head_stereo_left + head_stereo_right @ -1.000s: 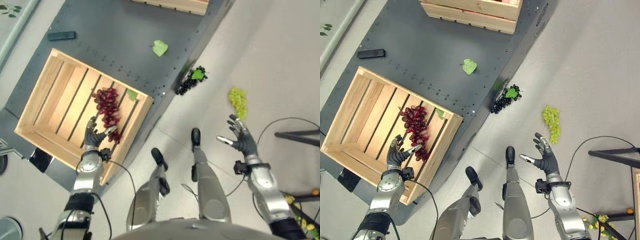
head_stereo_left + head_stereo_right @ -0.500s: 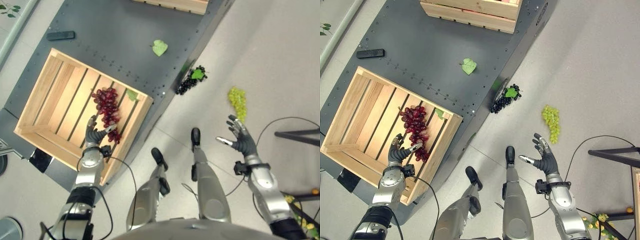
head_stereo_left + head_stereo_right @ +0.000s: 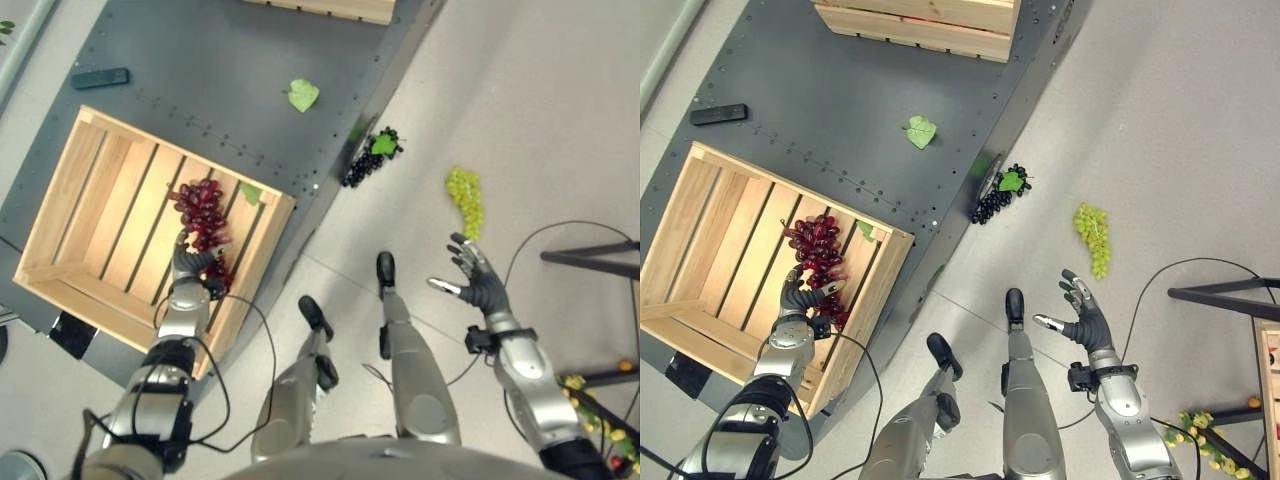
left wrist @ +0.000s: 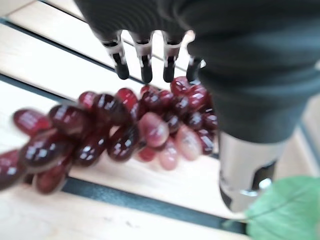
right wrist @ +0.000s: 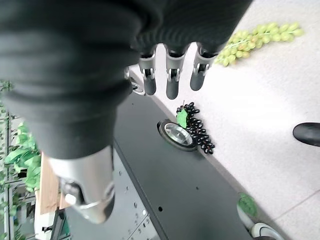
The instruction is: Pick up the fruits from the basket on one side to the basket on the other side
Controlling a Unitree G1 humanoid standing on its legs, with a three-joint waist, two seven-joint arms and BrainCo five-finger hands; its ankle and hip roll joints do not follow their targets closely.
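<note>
Both robot hands open: left robot hand (image 4: 150, 60) over red grapes (image 4: 115, 132) w/ fingers straight, right robot hand (image 3: 478, 284) spread, empty.

Three bunches of grapes: one red bunch (image 3: 815, 255) in the near crate, one black bunch (image 3: 998, 194) at the platform edge, one green bunch (image 3: 1092, 237) on the floor. Three wooden crates: the near crate (image 3: 700, 235), the far crate (image 3: 920, 25) and one at the right edge. Two loose green leaves: one leaf (image 3: 920, 131) on the dark platform (image 3: 830, 90), one small leaf (image 3: 866, 230) inside the near crate. One black remote-like bar (image 3: 718, 114) on the platform. Two robot hands: left robot hand (image 3: 800, 295), right robot hand (image 3: 1081, 318).
</note>
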